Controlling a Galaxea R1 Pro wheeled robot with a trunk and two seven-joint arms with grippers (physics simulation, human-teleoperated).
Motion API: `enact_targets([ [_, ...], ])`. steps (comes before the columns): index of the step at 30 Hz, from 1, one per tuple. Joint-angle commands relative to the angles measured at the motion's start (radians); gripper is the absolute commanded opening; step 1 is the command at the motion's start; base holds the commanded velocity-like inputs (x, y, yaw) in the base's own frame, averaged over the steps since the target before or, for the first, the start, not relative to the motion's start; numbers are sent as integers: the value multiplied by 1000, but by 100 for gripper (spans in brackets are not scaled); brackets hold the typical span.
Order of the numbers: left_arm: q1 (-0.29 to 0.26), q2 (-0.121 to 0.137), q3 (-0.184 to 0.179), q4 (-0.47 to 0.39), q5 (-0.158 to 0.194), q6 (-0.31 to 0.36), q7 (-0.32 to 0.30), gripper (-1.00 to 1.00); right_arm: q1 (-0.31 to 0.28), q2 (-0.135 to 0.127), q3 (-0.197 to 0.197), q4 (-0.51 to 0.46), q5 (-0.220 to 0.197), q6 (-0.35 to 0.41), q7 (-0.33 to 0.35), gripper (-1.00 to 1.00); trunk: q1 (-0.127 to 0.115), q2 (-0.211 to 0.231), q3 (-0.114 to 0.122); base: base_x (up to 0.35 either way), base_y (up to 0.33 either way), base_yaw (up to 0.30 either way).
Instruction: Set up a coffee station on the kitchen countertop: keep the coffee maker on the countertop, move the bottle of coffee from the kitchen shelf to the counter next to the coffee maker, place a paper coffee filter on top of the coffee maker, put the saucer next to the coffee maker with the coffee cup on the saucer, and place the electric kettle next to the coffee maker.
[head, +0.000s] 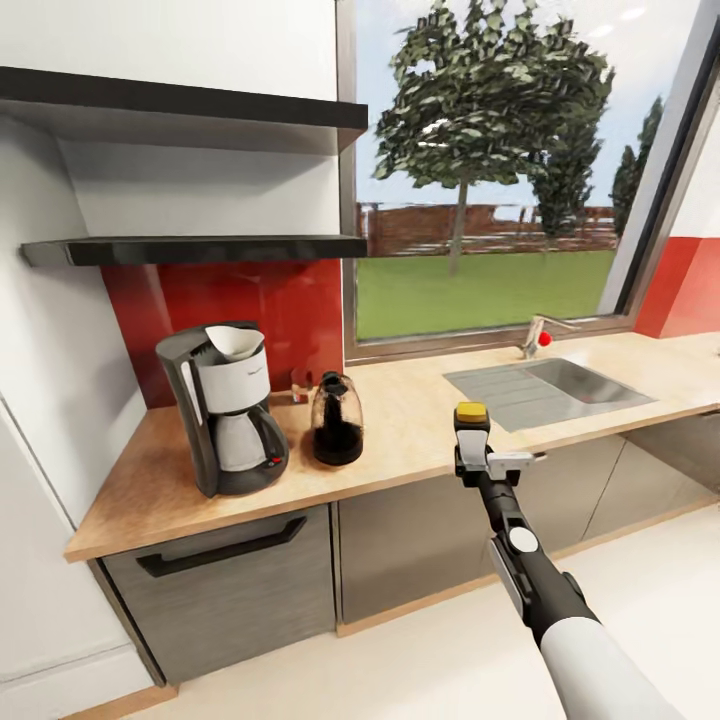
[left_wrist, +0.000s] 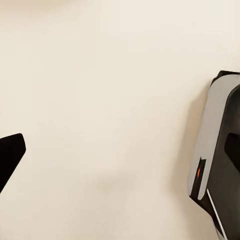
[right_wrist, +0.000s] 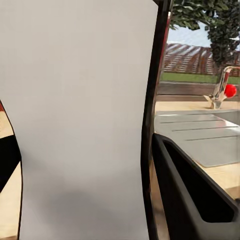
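Kitchen with red backsplash, big window, wooden countertop (head: 420, 420) with sink (head: 545, 388) and faucet (head: 533, 338) to the right. Coffee maker (head: 225, 410) is kept at the counter's left end, under two dark shelves (head: 190, 250); a white paper filter (head: 236, 343) is already seated in its top. Electric kettle is stood just beside the maker on the counter, so that step looks done. Saucer and cup are not made out; a small item behind the kettle is too small to tell.

Right gripper (head: 472, 440) is held out over the counter edge between kettle and sink. A large grey body, judged to be the bottle of coffee, is seen clamped between its fingers in the right wrist view, probably carried for placement beside the maker. Left gripper is open: pale floor (left_wrist: 100, 100) and two dark fingertips, wide apart, are seen.
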Motion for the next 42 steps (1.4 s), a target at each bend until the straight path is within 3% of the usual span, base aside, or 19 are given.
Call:
enact_targets([
  [1, 0, 0, 5, -1, -10, -2, 3, 100, -1, 1, -3, 1, 8, -3, -4, -100, 1, -2, -2, -35, 0, 0],
  [19, 0, 0, 5, -1, -11, -2, 3, 100, -1, 17, -2, 11, 6, -3, -6, -100, 1, -2, -2, -2, 0, 2],
  [27, 0, -1, 5, -1, -11, -2, 3, 100, -1, 32, -2, 11, 6, -3, -7, -100, 1, -2, -7, 0, 0, 178],
  [38, 0, -3, 5, -1, -11, -2, 3, 100, 2, 26, -4, 36, 8, -3, -2, -100, 1, -2, -10, 0, 0, 142],
  [40, 0, -3, 5, -1, -11, -2, 3, 100, 5, 14, -4, 77, 10, -6, 9, -100, 1, -2, -10, 0, 0, 8],
  [41, 0, -3, 5, -1, -11, -2, 3, 100, 6, 4, -3, 89, 10, -7, 43, -100, 1, -2, -10, 0, 0, 3],
  [42, 0, -4, 4, -1, -12, -2, 3, 100, 6, -10, -3, 96, 10, -9, 130, -100, 1, -2, -10, 0, 0, 1],
])
